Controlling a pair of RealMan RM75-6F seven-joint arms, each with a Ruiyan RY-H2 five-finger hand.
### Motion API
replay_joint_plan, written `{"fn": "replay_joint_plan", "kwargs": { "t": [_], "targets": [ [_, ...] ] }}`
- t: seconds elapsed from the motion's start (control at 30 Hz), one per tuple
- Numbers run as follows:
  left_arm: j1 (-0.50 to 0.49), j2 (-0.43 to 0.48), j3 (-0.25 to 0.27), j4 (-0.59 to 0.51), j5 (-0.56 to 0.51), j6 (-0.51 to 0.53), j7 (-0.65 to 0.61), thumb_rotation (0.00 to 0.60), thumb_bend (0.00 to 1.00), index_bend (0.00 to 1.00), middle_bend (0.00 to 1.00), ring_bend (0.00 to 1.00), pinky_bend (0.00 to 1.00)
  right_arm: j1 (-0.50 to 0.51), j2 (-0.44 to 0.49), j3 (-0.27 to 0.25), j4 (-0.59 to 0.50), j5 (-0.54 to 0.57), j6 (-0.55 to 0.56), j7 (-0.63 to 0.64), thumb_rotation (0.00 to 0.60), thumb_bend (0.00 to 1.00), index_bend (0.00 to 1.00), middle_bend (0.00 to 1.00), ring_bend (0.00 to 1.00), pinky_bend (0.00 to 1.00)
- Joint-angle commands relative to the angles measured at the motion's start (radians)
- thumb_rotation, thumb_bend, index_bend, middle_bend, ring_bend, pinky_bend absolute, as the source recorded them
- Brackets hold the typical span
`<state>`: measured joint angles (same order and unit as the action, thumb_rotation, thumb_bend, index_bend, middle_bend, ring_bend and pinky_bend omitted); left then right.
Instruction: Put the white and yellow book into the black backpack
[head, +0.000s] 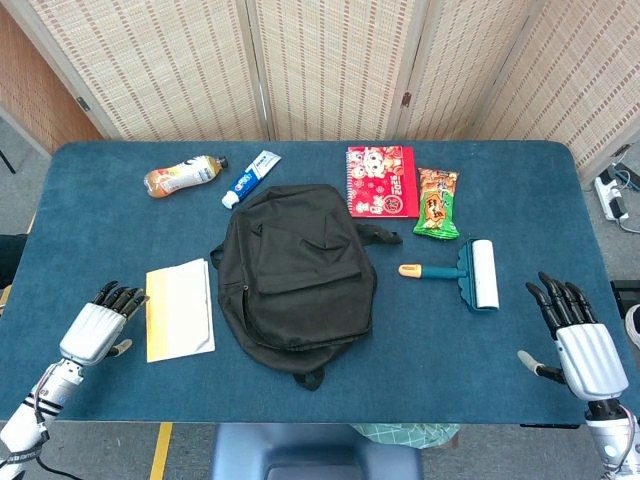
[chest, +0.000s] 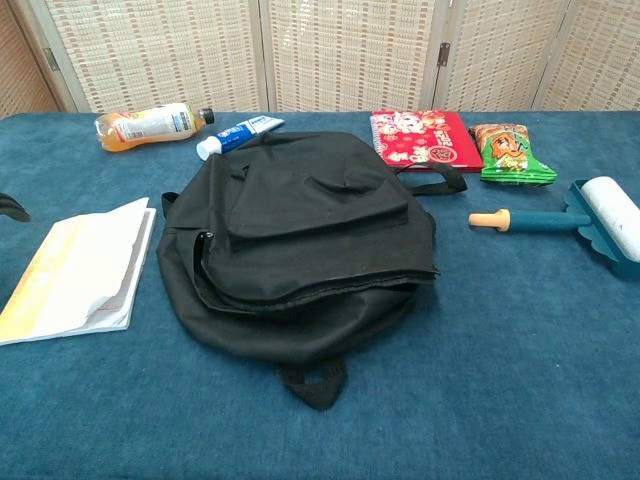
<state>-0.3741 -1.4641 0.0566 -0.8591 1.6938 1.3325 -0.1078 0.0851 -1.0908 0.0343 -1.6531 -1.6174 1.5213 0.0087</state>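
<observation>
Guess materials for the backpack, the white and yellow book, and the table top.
Black backpack: looks like matte woven fabric, probably nylon or polyester; it slumps and creases, with stitched flap and strap loops.
White and yellow book: paper pages, thin soft cover with a slight sheen; page edges fan out in the chest view.
Table top: dark blue felt-like cloth, matte, fuzzy texture.
</observation>
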Motion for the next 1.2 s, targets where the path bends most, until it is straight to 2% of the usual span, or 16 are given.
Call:
{"fn": "replay_joint_plan", "kwargs": {
  "t": [0.03,0.43,1.2],
  "targets": [
    [0.002,-0.062,0.027,0.11,0.033,0.039,-0.076,0.6,0.21,0.24,0.22,0.21,0.17,0.0,0.001,0.0,-0.002,-0.001,0.001,0.0,0.6,0.13,0.0,0.02,0.06,0.06],
    [0.008,-0.152,0.046,0.239,0.031,0.045,-0.137,0.6,0.21,0.24,0.22,0.21,0.17,-0.007,0.002,-0.003,-0.01,0.002,0.007,-0.006,0.6,0.13,0.0,0.02,0.06,0.06],
    [-0.004,-0.186,0.055,0.268,0.016,0.041,-0.166,0.6,0.21,0.25,0.22,0.21,0.17,-0.008,-0.002,-0.001,-0.009,0.013,0.002,-0.012,0.6,0.13,0.0,0.02,0.06,0.06]
  ]
}}
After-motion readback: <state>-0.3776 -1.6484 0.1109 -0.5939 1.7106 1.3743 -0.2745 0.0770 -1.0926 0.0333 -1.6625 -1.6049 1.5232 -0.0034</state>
